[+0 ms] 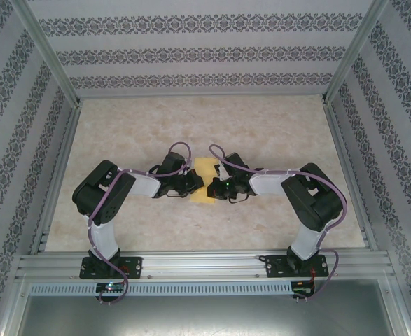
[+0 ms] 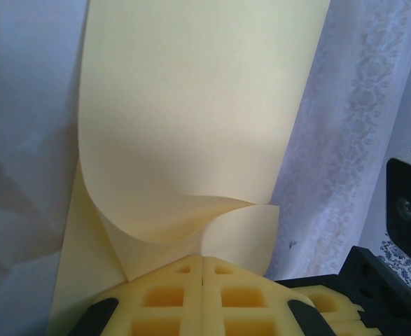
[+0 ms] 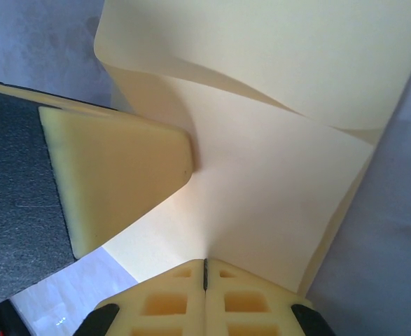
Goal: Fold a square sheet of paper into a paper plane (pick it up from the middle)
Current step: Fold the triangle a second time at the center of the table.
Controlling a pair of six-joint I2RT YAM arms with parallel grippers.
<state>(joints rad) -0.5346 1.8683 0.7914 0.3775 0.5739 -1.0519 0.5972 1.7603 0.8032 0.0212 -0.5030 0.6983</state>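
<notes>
marbled table [image 1: 261, 133] — paper [image 1: 202, 196] — patterned walls [image 1: 191, 56]

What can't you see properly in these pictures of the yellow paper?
- Top view: the paper is small, and the left end effector and right end effector cover its sides, so its folds cannot be told.
- Left wrist view: the paper's top runs off the upper edge, and it hides what lies behind it.
- Right wrist view: the paper's top is cut off too; the left end effector covers its left part.
</notes>
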